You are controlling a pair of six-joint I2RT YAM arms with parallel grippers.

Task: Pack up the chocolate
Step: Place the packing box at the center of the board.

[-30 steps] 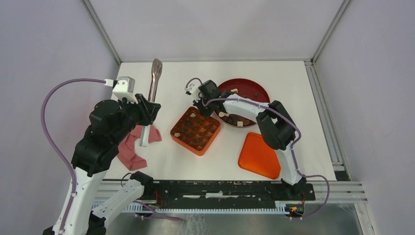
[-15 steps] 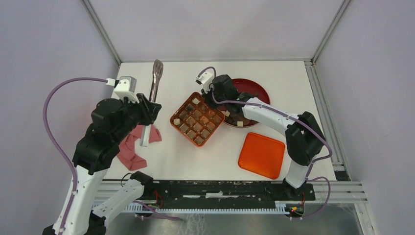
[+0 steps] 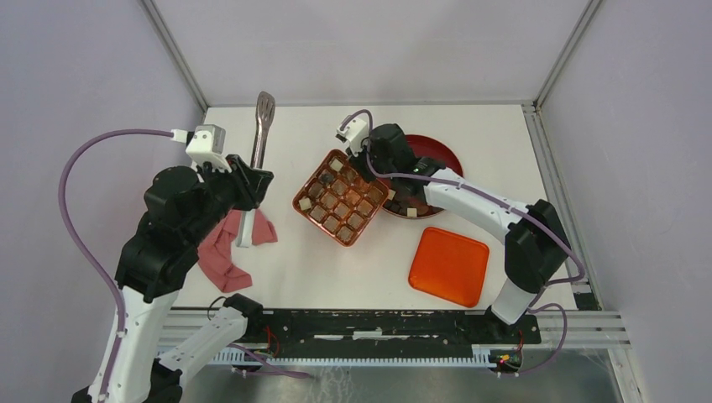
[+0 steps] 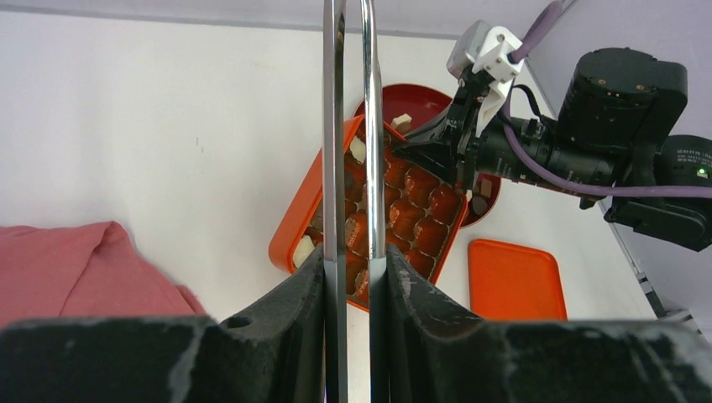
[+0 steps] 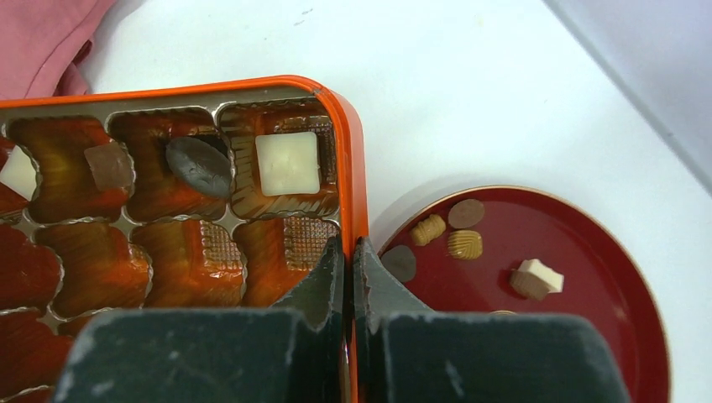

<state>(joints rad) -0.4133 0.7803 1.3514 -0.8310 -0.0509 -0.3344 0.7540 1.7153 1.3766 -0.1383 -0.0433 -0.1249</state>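
The right gripper [image 5: 348, 252] is pinched shut on the right-hand rim of the orange compartmented box [image 5: 359, 201], one finger inside the wall and one outside. The chocolate [image 5: 287, 162] closest to it is a cream square lying flat in the corner cell just beyond the fingertips, its edges parallel to the cell walls. In the next cell a dark oval piece [image 5: 198, 165] lies tilted, its long axis running diagonally across the cell, and beyond that sits a mid-brown square [image 5: 108, 165]. More pieces lie loose on the dark-red plate [image 5: 588, 252], which lies below the raised box on the gripper's outer side.

The box is held tilted above the middle of the worktop [image 3: 495, 134], the plate to the right of it. An orange lid [image 3: 448, 266] lies flat near the near right corner, close to the plate's near edge.

The left gripper [image 4: 354, 269] is clamped on metal tongs [image 3: 263, 126] held above the left side, their slotted tip pointing to the far edge. A pink cloth [image 3: 220, 256] lies crumpled under that arm.
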